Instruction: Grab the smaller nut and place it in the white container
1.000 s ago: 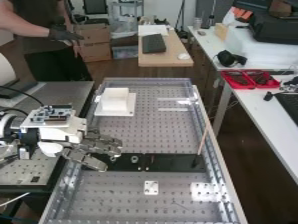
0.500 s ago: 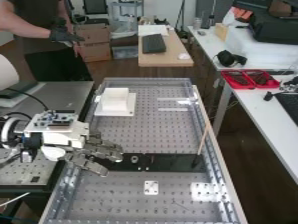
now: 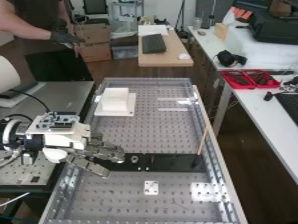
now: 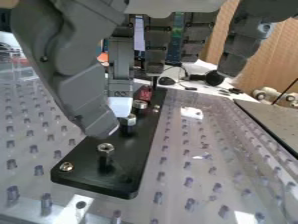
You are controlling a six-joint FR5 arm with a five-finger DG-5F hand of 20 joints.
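Observation:
My hand (image 3: 96,152) is at the left end of the black bar (image 3: 169,162), its fingers extended and open over that end. In the wrist view, the hand (image 4: 76,80) hangs above the bar (image 4: 126,172), with the thumb's tip close behind the smaller nut (image 4: 105,148). The smaller nut stands upright near the bar's end, not gripped. Beyond it are the larger nut (image 4: 128,120) and the bearing (image 4: 140,104). In the high view the bearing (image 3: 134,159) stands just right of the fingertips. The white container (image 3: 115,100) sits farther back on a white plate.
A thin wooden stick (image 3: 203,142) rises from the bar's right part. A small white plate (image 3: 151,187) lies on the perforated bench nearer the camera. Metal rails (image 3: 216,145) edge the bench. Red trays (image 3: 249,79) stand on the side table.
My hand has shifted slightly right along the bar, and the arm behind it has moved a little. The fingers keep their open shape. The container has not moved.

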